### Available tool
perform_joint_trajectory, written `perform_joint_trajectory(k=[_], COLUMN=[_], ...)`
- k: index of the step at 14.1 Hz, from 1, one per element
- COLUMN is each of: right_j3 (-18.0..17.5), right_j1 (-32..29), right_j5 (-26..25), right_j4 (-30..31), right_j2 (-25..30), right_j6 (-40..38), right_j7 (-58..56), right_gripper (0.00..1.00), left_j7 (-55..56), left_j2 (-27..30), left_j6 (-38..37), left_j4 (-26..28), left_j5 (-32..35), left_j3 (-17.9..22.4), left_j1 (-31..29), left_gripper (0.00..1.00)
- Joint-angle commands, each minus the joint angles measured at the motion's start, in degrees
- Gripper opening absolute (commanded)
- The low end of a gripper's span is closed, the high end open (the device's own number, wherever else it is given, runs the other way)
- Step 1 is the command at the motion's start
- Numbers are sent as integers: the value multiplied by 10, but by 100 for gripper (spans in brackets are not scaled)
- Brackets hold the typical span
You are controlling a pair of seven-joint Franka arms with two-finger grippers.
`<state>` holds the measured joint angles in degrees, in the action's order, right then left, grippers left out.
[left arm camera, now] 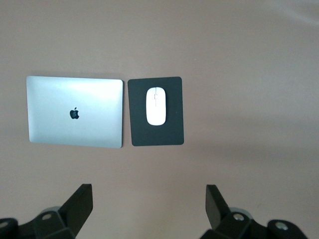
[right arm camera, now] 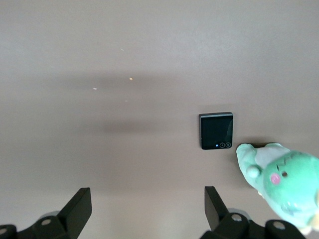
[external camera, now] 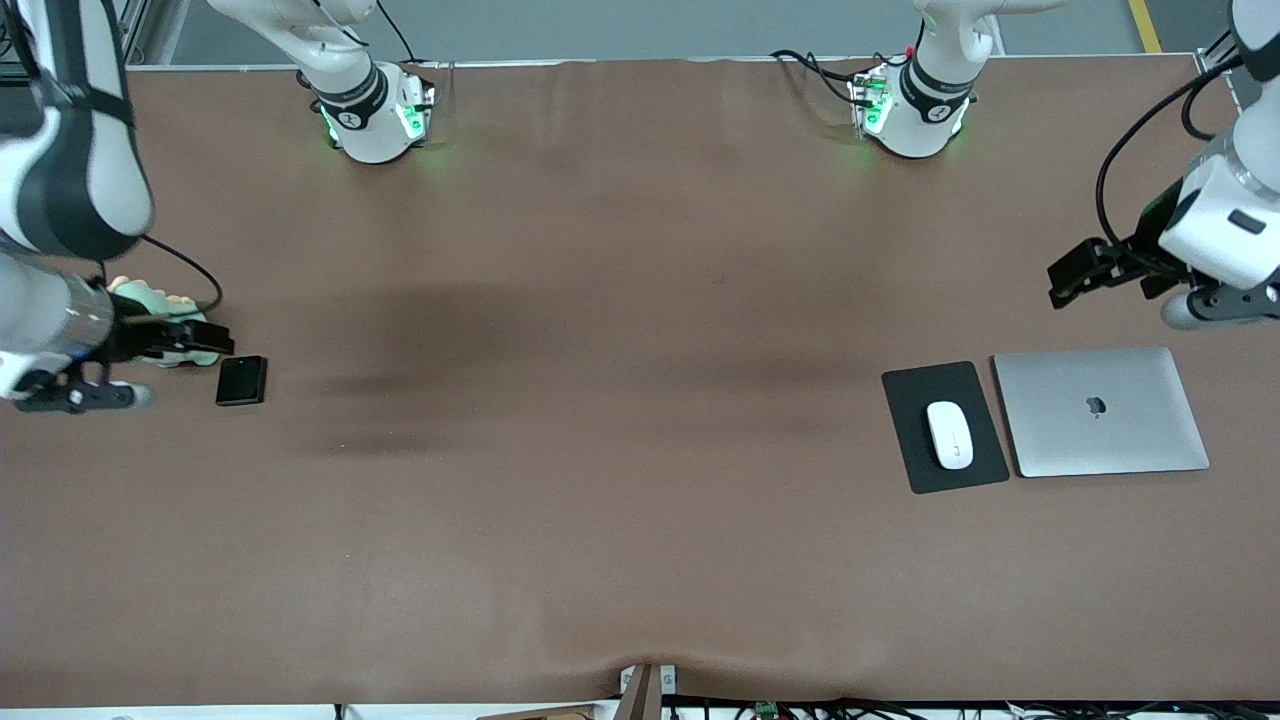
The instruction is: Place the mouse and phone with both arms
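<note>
while the mouse [external camera: 949,434] sits on a dark mat [external camera: 944,427] beside a laptop [external camera: 1100,411] w/ bare table [external camera: 600,400] mid-span, the phone [external camera: 241,381] lies by a half-hidden green plush [external camera: 165,320], right gripper [external camera: 205,343] and left gripper [external camera: 1070,272] both spread, empty, near opposite table ends.

Brown table [external camera: 600,300], phone [external camera: 241,381], mat [external camera: 905,450] (dark), laptop [external camera: 1100,411], plush [external camera: 165,310]

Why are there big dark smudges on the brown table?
Front view: they look like soft shadows on the table, probably cast by the arms, running from near the phone toward the mouse. Right wrist view: similar dark bands lie left of the phone.
</note>
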<state>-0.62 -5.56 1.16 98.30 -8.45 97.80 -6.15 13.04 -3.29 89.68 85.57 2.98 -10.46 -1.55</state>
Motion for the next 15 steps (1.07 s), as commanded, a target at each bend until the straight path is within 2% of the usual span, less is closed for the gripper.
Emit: perform_joint_trajectory(k=[1,7,9,15], right_j3=[-3,-6,-13,-9], right_j1=[-3,0,19,18], right_j5=[16,20,20,18], right_j4=[-37,-41,-40,-38], right_j2=[40,122,135,160], right_j6=[-71,-132,-143,-176], right_j7=[5,32,66,56], right_gripper=[100,100,100,100], left_j7=[-13,-33,-25,-30], left_j2=[29,69,72,71], left_j6=[-13,-16,-17,-21], left_j4=[16,53,53,51], left_j5=[-2,-21,-21,-22], left_j3=[-5,11,25,23], left_j1=[-6,7,26,21], left_gripper=[100,100,100,100])
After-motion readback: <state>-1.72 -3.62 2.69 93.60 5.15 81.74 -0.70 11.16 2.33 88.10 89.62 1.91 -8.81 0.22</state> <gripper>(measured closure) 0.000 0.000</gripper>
